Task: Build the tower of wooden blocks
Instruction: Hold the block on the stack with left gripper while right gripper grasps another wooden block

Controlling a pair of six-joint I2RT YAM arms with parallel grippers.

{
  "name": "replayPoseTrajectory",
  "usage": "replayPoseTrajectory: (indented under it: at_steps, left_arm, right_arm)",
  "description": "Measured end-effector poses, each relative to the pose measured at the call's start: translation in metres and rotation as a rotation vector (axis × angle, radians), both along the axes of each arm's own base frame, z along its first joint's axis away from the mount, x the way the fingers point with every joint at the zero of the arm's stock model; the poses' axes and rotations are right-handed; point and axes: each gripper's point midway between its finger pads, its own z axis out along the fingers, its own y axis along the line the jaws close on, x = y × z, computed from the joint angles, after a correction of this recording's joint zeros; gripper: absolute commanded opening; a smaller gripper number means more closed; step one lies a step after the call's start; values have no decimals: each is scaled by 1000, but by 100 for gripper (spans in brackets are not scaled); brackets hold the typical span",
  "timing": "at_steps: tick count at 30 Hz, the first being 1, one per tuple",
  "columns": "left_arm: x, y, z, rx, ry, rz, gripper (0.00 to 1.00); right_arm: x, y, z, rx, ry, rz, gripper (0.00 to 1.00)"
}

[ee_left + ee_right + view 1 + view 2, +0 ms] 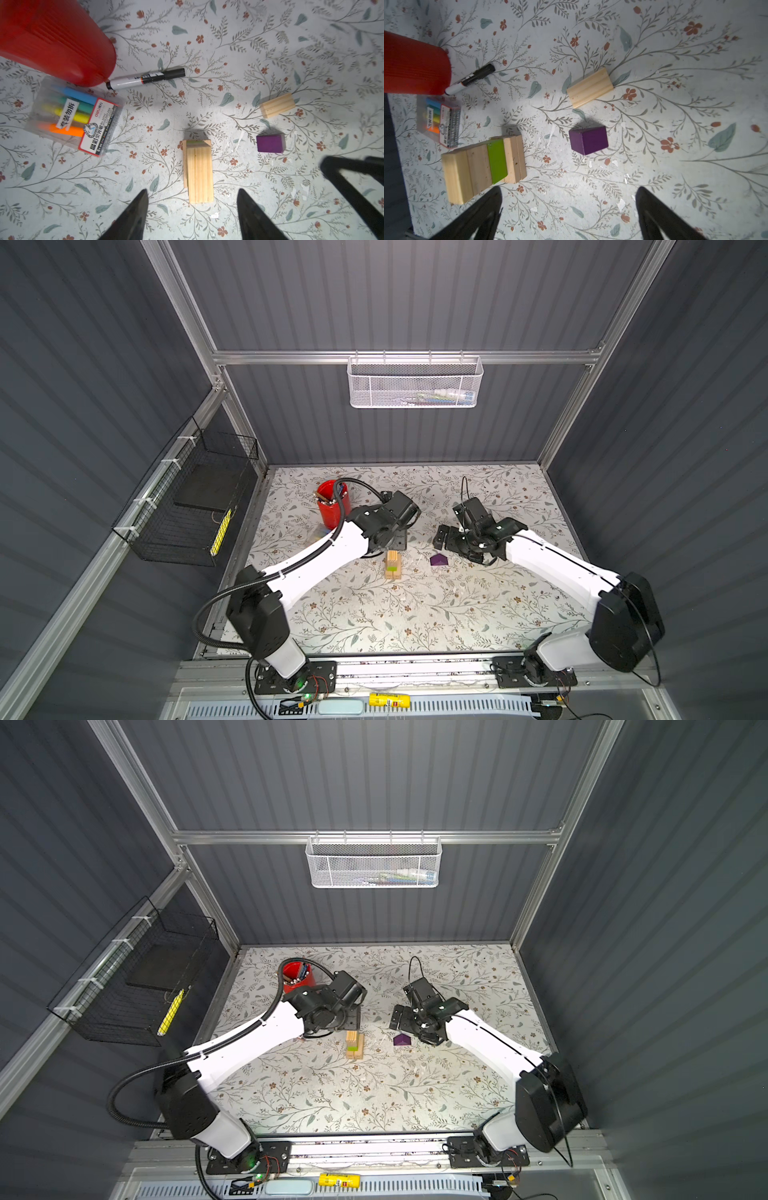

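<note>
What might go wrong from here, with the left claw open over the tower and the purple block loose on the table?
1. The left claw is open above and behind the tower, whose top brick sits off-centre on the layers below. A low move back may clip and topple it.
2. The right claw hangs open near the purple block. Gripping its sloped roof faces may let it slip.

Worktop (415, 614) bright under overhead light, walls (83, 364) dim. Wrist views: soft shadow beside purple block (588, 140), right tool (569, 190) blurred (very close), corners darker.
</note>
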Motion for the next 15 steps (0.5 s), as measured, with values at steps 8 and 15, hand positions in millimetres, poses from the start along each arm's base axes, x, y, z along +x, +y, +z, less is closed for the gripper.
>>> replayPoseTrajectory:
  at_steps: [8,15]
  left_arm:
    - [-19,27,7,-7,-59,-25,90]
    - [-30,40,19,-59,-118,-33,100]
  right_arm:
    - [24,-3,-41,-27,75,-76,99]
    - [45,4,-62,-34,91,-120,97]
